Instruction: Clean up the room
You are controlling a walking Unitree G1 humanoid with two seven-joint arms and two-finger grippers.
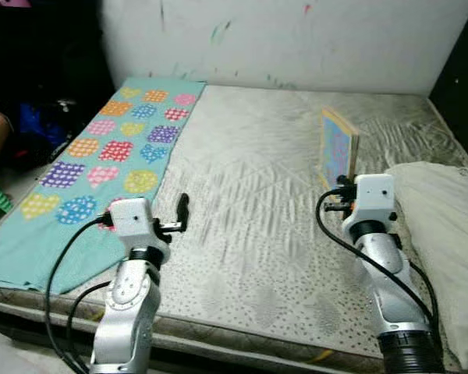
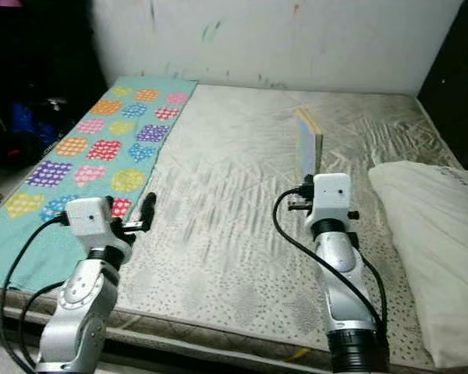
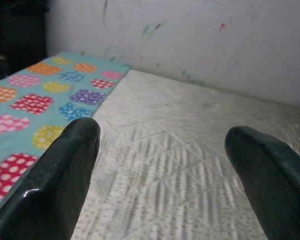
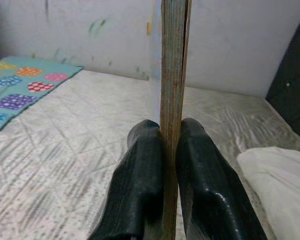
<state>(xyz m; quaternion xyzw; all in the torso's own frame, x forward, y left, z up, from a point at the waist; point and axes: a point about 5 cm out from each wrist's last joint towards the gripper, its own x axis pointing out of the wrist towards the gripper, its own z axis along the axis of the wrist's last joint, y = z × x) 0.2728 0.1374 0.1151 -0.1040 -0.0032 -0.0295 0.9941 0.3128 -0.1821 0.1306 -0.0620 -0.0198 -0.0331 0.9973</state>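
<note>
Right wrist view: a thin flat book (image 4: pixel 174 65) is pinched on its edge between the two black fingers (image 4: pixel 140 185) of the right claw (image 4: pixel 171 150). The book is held upright, and the pads are pressed tight against both of its sides. Its edge looks like worn card, brown and a little green.

Seen from the head, the book (image 1: pixel 338 148) is found right of the middle of the frame, just above the right claw (image 1: pixel 342 187). It is held up over the bed (image 1: pixel 257 210). One pale blue cover is turned toward the left of the frame.

At the lower left of the frame, the left claw (image 1: pixel 181 212) is held over the bed beside the blanket (image 1: pixel 93 171). In the left wrist view its two fingers (image 3: pixel 55 180) are spread wide apart, and nothing is held between them.

The bed is covered by a grey-white quilted mattress top with tiny dots and stitched lines. One teal blanket is laid along the left side of the frame. It is soft and flat, and it is printed with many spotted heart shapes in pink, orange, yellow, purple, blue and red. One white pillow (image 1: pixel 441 234) is seen at the right edge of the frame; it looks plump and a bit wrinkled. A white wall (image 1: pixel 296 39) with small paint marks is seen across the top of the frame.

Two silver arms, two claws, one book, one blanket and one pillow are counted.
</note>
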